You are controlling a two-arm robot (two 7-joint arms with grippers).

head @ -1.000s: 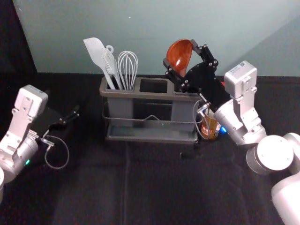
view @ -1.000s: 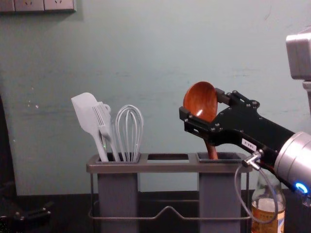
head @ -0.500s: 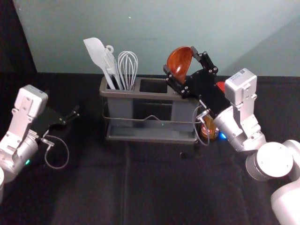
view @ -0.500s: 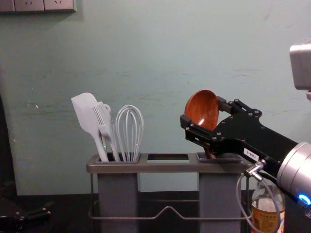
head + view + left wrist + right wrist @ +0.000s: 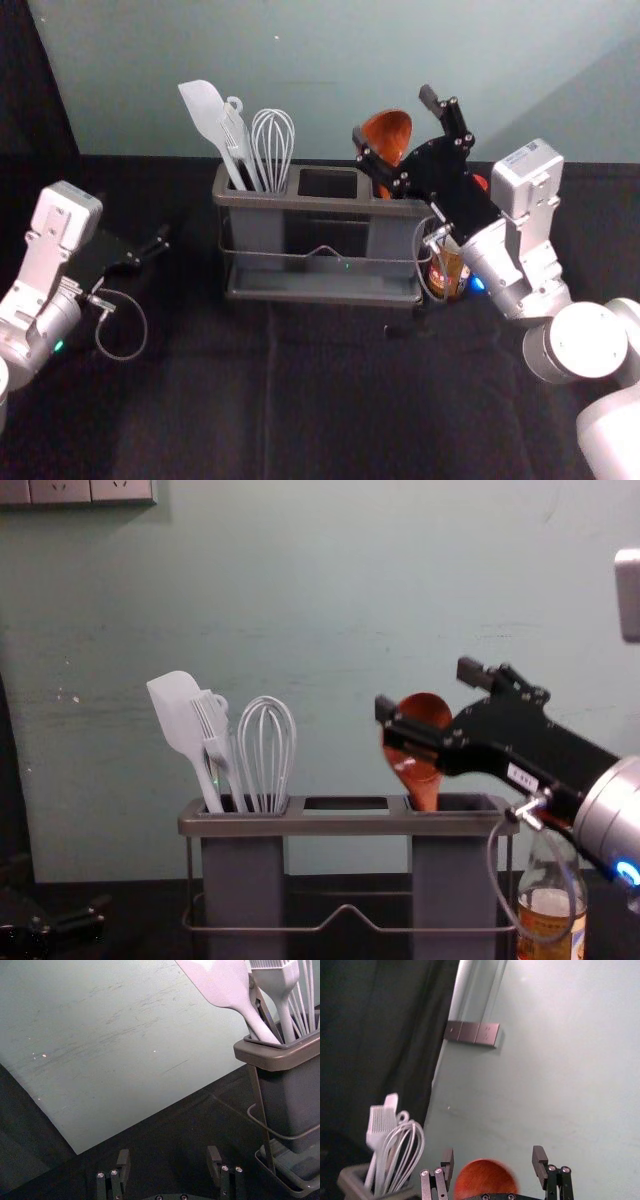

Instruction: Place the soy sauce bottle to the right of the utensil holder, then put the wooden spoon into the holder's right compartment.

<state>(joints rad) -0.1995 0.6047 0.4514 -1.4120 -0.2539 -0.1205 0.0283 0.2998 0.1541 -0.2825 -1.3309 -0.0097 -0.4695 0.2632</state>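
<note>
My right gripper (image 5: pixel 394 114) is over the holder's right end, open around the spoon's bowl; the right wrist view shows this gripper (image 5: pixel 493 1155) with its fingers apart. The wooden spoon (image 5: pixel 413 765) stands bowl up, handle down in the right compartment of the grey utensil holder (image 5: pixel 345 825); its bowl (image 5: pixel 485 1180) is between the fingers, clear of the right one. Right of the holder stands the soy sauce bottle (image 5: pixel 548 910), partly behind the right gripper's cable. My left gripper (image 5: pixel 160 242) is parked at the left; its wrist view shows this gripper (image 5: pixel 168 1154) open and empty.
A white spatula (image 5: pixel 180 725), a brush (image 5: pixel 215 735) and a whisk (image 5: pixel 266 755) stand in the holder's left compartment. The wall (image 5: pixel 330 60) rises close behind the holder. A small dark object (image 5: pixel 400 330) lies in front of the holder's right end.
The right gripper has opened and let go of the spoon. The spoon has sunk lower into the right compartment and turned a little. The left arm has stayed still.
</note>
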